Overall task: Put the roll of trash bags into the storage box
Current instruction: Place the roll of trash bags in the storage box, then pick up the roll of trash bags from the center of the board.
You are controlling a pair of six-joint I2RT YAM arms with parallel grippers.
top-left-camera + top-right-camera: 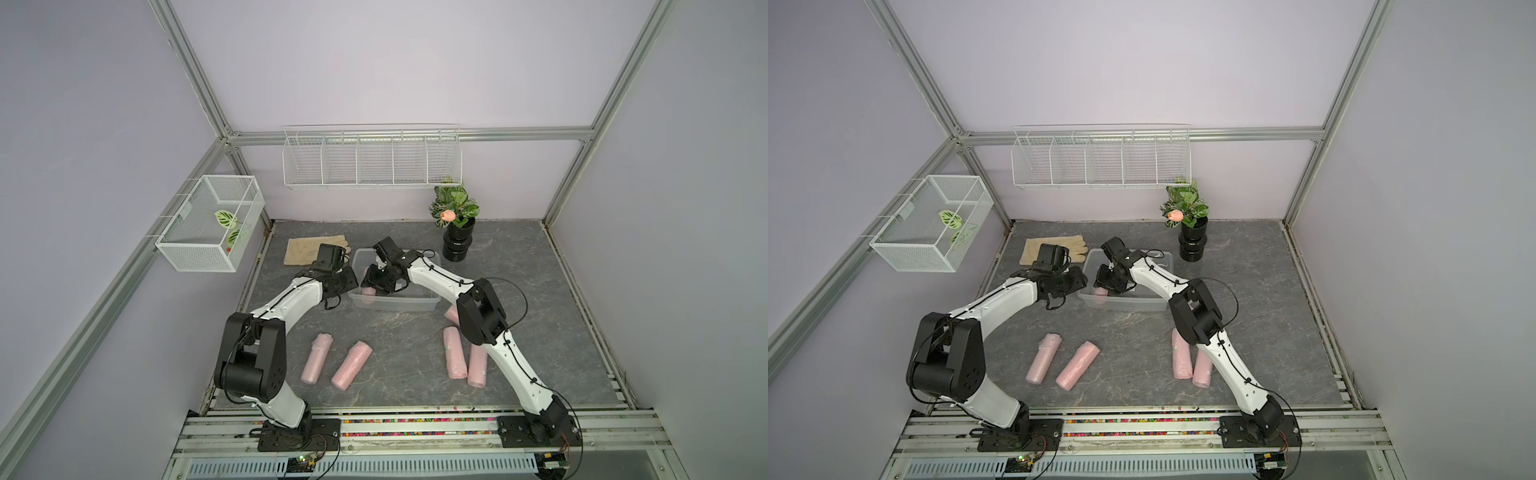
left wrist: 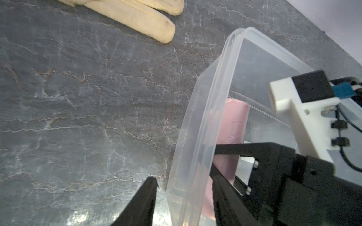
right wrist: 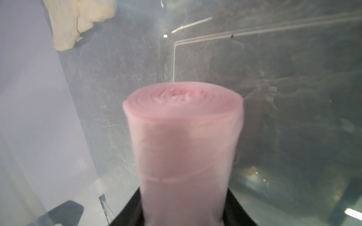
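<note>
— While my right arm bends down into the box point(image 1: 399, 306), note: right gripper point(image 3: 183, 197) clamped on a pink roll point(image 3: 183, 137), one black finger point(image 3: 237, 211) against each side of it. The roll looks blurred in the right wrist view.

— Where is the roll, exactly?

— Inside the box walls, at the end nearest the glove point(image 1: 313, 249). It runs lengthwise along the wall on that side. Whether it touches the box floor, I cannot tell.

— And your left?

— Left gripper point(image 2: 184, 181) released, nothing in it. Jaws stand apart, astride that same wall. One finger is outside over the table point(image 2: 78, 117), just clear of the plastic. The other is on the inner side, near the roll.

— What else is out there?

— Two loose rolls point(image 1: 317, 358), point(image 1: 351, 365) lie apart on the table by my left arm. Two more rolls point(image 1: 453, 352), point(image 1: 477, 368) lie close together by my right forearm. A fifth roll point(image 1: 452, 315) is half hidden behind my right elbow, just beside the box. A potted plant point(image 1: 457, 232) stands at the back. White wire baskets point(image 1: 372, 160) hang on the walls.
</note>
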